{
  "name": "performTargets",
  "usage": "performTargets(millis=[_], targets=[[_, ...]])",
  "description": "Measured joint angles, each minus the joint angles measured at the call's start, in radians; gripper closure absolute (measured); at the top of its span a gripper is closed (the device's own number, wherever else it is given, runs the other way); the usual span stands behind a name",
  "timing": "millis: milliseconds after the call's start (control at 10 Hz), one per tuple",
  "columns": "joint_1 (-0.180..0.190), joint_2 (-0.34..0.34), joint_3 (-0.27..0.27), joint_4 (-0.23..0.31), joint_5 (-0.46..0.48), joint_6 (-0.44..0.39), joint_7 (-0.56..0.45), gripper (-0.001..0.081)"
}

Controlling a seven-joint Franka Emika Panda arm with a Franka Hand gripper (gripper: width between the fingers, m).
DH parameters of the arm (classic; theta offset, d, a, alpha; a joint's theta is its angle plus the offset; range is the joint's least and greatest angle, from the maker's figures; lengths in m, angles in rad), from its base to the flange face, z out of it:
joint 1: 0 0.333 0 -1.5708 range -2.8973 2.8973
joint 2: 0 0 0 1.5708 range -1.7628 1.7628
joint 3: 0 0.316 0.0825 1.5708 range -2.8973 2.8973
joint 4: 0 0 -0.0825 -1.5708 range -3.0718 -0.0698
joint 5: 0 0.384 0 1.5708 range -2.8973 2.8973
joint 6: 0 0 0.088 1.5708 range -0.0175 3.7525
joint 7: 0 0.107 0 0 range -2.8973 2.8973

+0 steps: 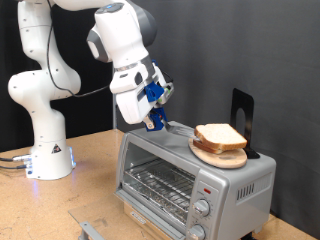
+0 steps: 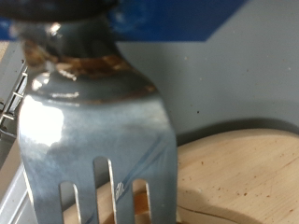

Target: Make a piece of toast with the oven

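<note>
Hovering above the top of the oven (image 1: 190, 178), the gripper (image 1: 155, 112) sits near the exterior view's middle, just to the left of the round wooden board (image 1: 222, 154) that rests on the oven's roof. The piece of toast (image 1: 220, 135) lies on that board, pale with a tan crust, not yet inside. The gripper is pinching a dark-handled tool: the wrist view shows its broad metal fork-like blade (image 2: 98, 140), slotted at the tip, pointing down at the edge of the board (image 2: 238, 177), with a sliver of something tan glimpsed through the slots.

The oven door looks open from here, the wire rack (image 1: 158, 183) visible through the opening, and two knobs (image 1: 202, 217) sit on the right of its front.

To do this well, I reckon the blade should stay low and nearly flat so the tines slide between bread and board rather than stabbing the crust. Going slowly would help, since a push from the side could shove the slice, or the board, towards the far edge of the oven.
</note>
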Motion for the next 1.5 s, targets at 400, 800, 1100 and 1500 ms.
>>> performTargets(millis=[400,800,1100,1500], targets=[[0.0,0.029,0.016,0.02,-0.004,0.023,0.02,0.0374],[0.0,0.062,0.034,0.051,-0.011,0.036,0.052,0.0374],[0.0,0.085,0.041,0.072,-0.018,0.047,0.073,0.0374],[0.0,0.113,0.045,0.102,-0.029,0.05,0.098,0.0374]])
